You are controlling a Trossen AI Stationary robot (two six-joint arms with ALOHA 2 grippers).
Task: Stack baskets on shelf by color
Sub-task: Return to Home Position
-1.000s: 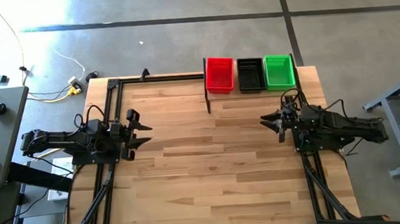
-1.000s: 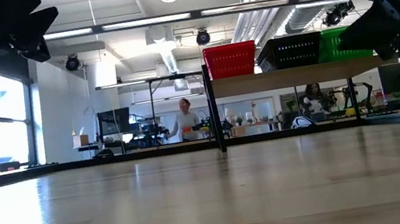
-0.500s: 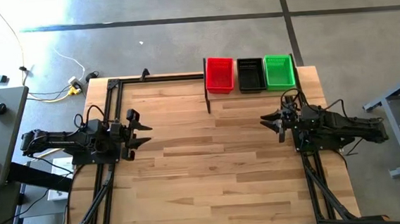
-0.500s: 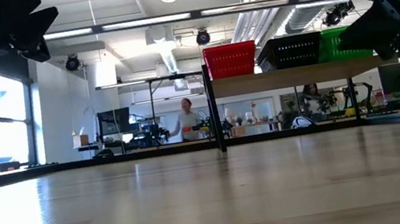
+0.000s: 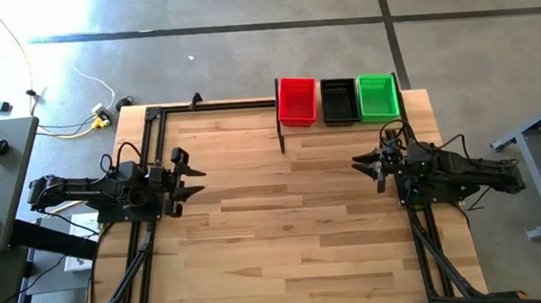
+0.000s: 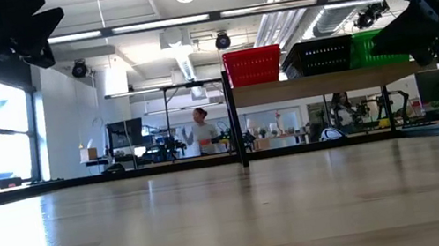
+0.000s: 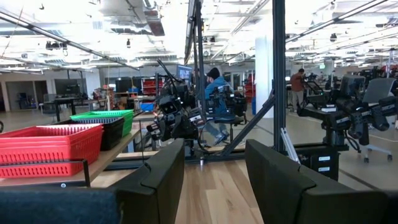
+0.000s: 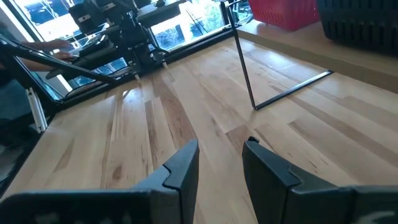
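The baskets stand in a row on the shelf (image 5: 345, 127) at the table's far right: red (image 5: 297, 101), black (image 5: 339, 100), green (image 5: 377, 96). How many are nested in each colour I cannot tell. In the low view they sit on the raised shelf board (image 6: 320, 84): red (image 6: 253, 65), black (image 6: 316, 57), green (image 6: 365, 48). My left gripper (image 5: 192, 177) hovers open over the table's left side, pointing right; its fingers frame bare air (image 7: 214, 180). My right gripper (image 5: 361, 165) hovers open at the right side, just nearer than the shelf (image 8: 221, 163). Neither holds anything.
The wood-plank tabletop (image 5: 285, 227) lies bare between the two arms. Thin black shelf posts (image 5: 280, 122) stand at the shelf's left end, one seen close by (image 8: 244, 62). A black frame rail (image 5: 153, 112) runs along the table's far left. People stand in the room beyond.
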